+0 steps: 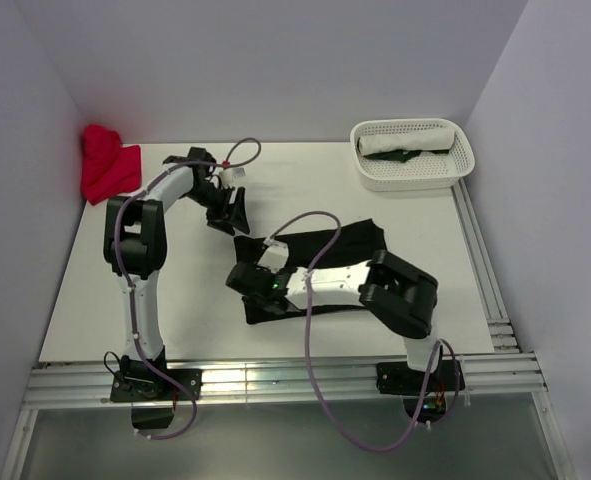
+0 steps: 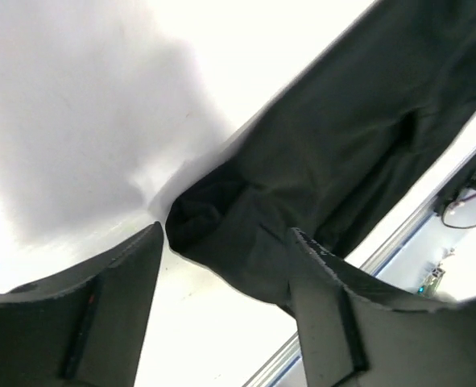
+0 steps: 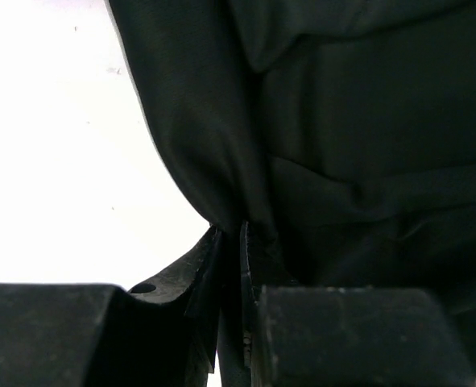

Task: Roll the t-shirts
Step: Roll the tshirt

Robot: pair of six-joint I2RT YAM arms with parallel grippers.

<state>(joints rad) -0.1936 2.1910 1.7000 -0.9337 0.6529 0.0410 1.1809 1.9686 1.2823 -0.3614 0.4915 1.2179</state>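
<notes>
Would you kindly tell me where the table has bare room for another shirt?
Bare table lies at the back, between the left gripper and the basket, and on the right, between the black t-shirt and the rails. Around the right gripper it is crowded.

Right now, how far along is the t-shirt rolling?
Done: a white roll and a dark green t-shirt sit in the basket. In hand: the right fingers pinch the unrolled black t-shirt; the left fingers stand open over it. Left: rolling it, then the crumpled red t-shirt.
</notes>
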